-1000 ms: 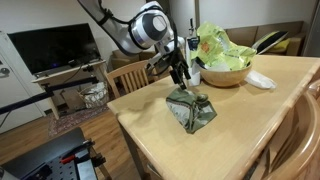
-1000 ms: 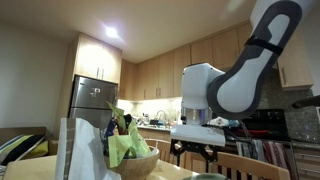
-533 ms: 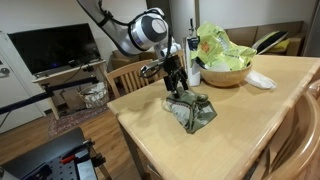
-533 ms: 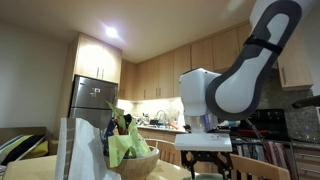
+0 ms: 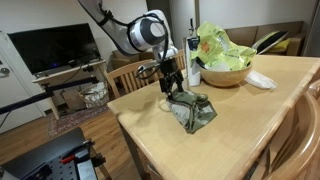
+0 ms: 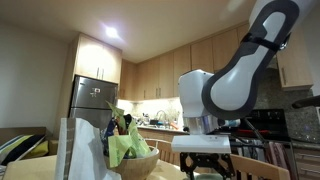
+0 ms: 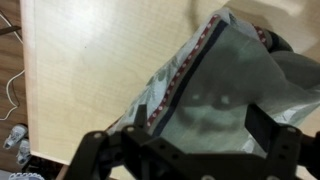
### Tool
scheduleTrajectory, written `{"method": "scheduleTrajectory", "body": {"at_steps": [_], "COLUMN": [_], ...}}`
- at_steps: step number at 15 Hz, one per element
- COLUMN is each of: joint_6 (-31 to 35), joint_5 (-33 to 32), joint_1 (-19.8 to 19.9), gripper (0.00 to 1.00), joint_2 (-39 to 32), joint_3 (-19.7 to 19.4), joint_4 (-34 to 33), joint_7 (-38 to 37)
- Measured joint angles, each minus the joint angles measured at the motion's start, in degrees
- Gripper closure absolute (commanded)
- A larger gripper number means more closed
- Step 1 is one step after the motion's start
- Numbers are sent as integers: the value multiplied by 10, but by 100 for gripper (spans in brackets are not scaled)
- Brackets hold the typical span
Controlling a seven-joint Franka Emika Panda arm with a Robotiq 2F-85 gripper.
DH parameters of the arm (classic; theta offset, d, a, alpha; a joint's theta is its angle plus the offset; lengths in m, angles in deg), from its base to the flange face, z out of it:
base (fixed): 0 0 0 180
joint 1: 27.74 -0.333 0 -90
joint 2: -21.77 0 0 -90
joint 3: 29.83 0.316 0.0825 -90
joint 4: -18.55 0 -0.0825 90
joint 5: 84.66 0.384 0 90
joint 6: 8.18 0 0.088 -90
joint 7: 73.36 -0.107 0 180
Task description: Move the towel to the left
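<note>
The crumpled towel (image 5: 192,110) is seen lying on the wooden worktop (image 5: 255,120), close to its near edge. The end effector (image 5: 172,90) is lowered onto the towel's edge. In the wrist view it is spread wide, with cloth lying between its fingers (image 7: 100,150) and nothing clamped.

Bare tabletop (image 5: 150,125) open beside towel (image 5: 192,110); bowl (image 5: 224,74) crowds far side; chair (image 5: 127,77) at edge.

The room has wooden cabinets (image 6: 150,72), a steel fridge (image 6: 90,100), a ceiling light (image 6: 111,32) and a dark television (image 5: 52,47).
</note>
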Motion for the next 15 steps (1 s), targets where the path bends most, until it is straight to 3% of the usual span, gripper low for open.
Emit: {"method": "scheduleTrajectory", "body": {"at_steps": [3,9,15], "joint_6": [8,72,72], "joint_5": [-5,-43,-47], "joint_1": [-2,-17,-26], "gripper": [0,0,0], "joint_2": [-3,-53,-99], "joint_3": [-2,-40,-63], "joint_4": [0,-17,-42], "joint_7": [-9,-107,-139]}}
